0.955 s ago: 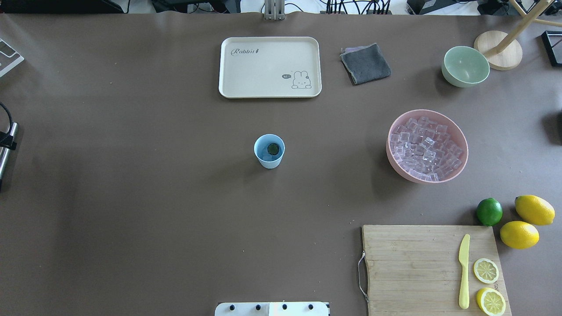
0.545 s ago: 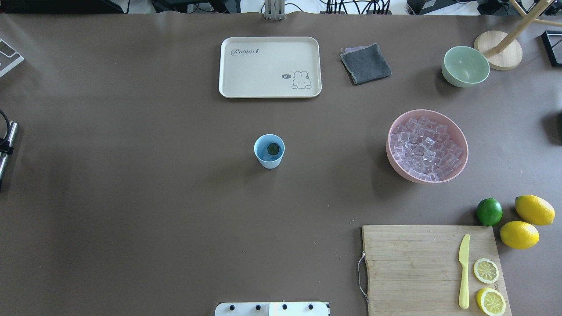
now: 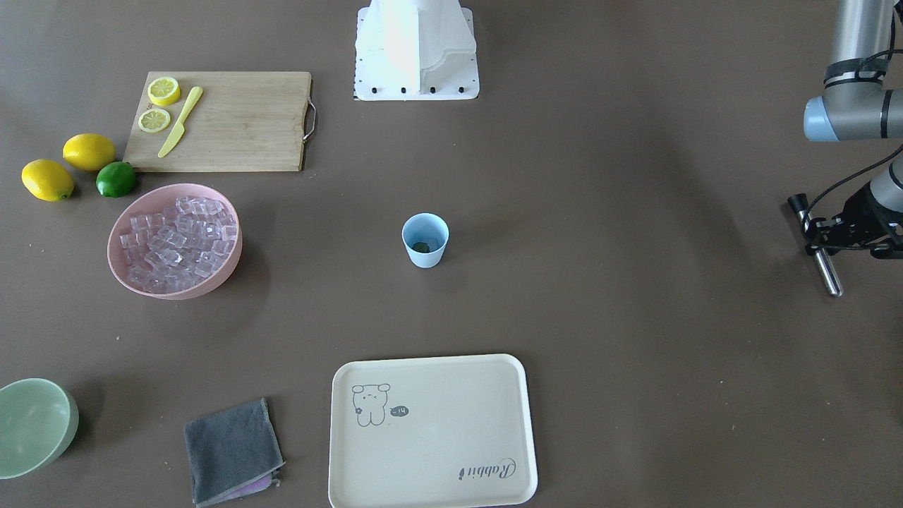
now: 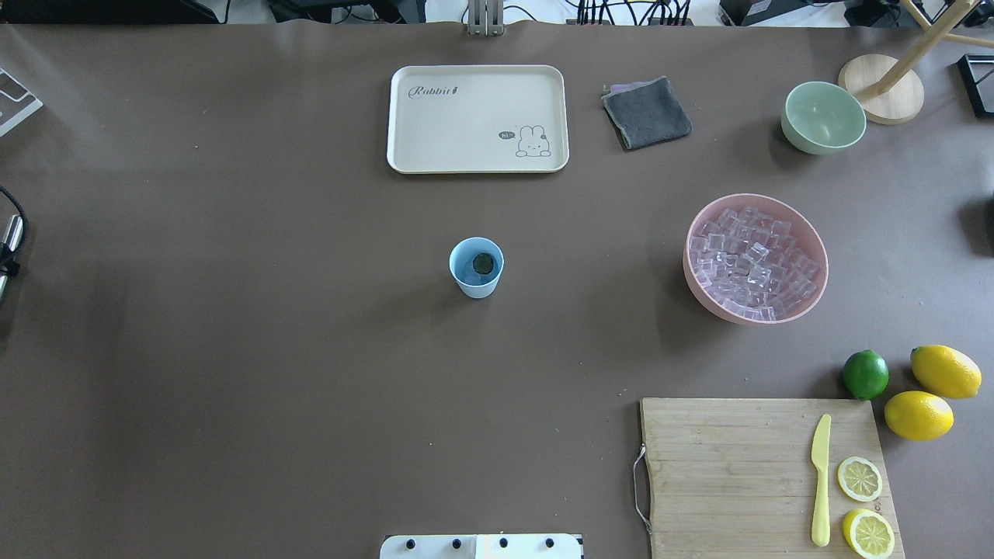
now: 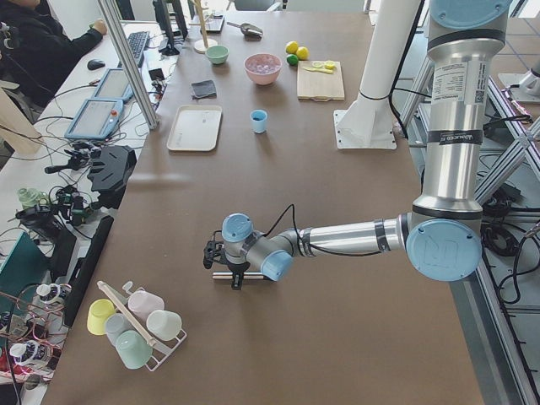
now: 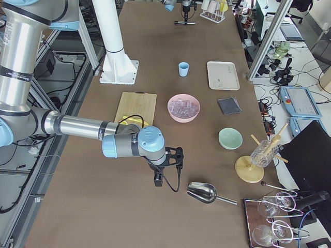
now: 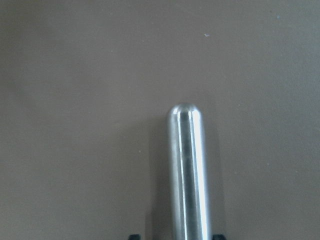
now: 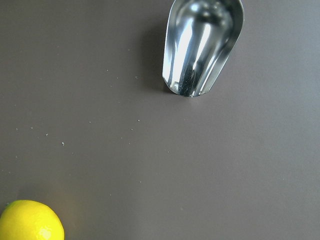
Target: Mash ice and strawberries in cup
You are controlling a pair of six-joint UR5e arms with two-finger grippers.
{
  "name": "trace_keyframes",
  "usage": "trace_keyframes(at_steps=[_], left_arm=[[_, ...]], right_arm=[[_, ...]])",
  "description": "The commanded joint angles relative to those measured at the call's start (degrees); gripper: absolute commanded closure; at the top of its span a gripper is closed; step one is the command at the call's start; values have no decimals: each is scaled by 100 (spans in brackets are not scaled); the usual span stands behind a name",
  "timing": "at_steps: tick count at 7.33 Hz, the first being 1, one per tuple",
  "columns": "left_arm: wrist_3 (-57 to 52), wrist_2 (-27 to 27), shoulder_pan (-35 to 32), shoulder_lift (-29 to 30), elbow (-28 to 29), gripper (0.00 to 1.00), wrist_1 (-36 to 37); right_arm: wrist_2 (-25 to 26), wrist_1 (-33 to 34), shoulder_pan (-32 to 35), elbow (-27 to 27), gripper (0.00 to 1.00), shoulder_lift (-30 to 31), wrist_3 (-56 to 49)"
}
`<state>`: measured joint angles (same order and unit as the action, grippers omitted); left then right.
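Note:
The pale-blue cup point(image 4: 476, 267) point(image 3: 425, 240) stands upright mid-table, with a small dark-green thing point(image 4: 483, 263) inside that looks like the strawberry's leafy cap. No red shows. Ice point(image 4: 752, 260) fills the pink bowl point(image 4: 815, 233) far to the cup's right. My left gripper point(image 3: 817, 237) point(image 4: 5, 268) hovers at the table's left end, far from the cup, closing on a shiny metal rod point(image 3: 827, 274) point(image 7: 189, 170). My right gripper point(image 6: 168, 160) shows only in the exterior right view, beside the metal scoop; I cannot tell whether it is open or shut.
A cream tray point(image 4: 477, 116), grey cloth point(image 4: 646, 112) and green bowl point(image 4: 823, 116) line the far side. A cutting board point(image 4: 738, 466) holds a yellow knife point(image 4: 820, 477) and lemon halves; a lime point(image 4: 865, 374) and lemons point(image 4: 945, 371) lie beside it. A metal scoop point(image 8: 202, 45) lies near the right gripper.
The left gripper has come down a little toward the rod. Nothing else on the table has moved.

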<state>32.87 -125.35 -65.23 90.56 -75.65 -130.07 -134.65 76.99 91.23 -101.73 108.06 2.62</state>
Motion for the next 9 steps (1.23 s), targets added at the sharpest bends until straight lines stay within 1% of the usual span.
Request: trace_keyframes(at_steps=[1,2,3,4,5,6,7,8,9], left_arm=[[0,-59,10,101,-81,73,-1],[-17,-51,10,180,-177,74,-1],[-8,1,2,268,-622,74,42],[105,19,-129,739,-792,74,60],[445,480,-174,1327,-846,74,104],[779,1224,-122,1759,-1055,74,113],[1105,1545,-17,2033,-1353,74,130],[1482,2566,367,2149,-1809,74,139],[1729,3621,1110,2333,-2144,74,157]], right_arm=[[0,-17,0,4,0,13,-7],[0,-26,0,-5,0,22,-7],[0,-18,0,-40,0,14,-7],[0,-18,0,-40,0,-13,-7],[0,-18,0,-40,0,-30,-7],[9,0,0,-31,0,-74,1],[9,17,0,-31,0,-118,19],[18,18,0,-40,0,-127,19],[18,9,0,-40,0,-136,19]])
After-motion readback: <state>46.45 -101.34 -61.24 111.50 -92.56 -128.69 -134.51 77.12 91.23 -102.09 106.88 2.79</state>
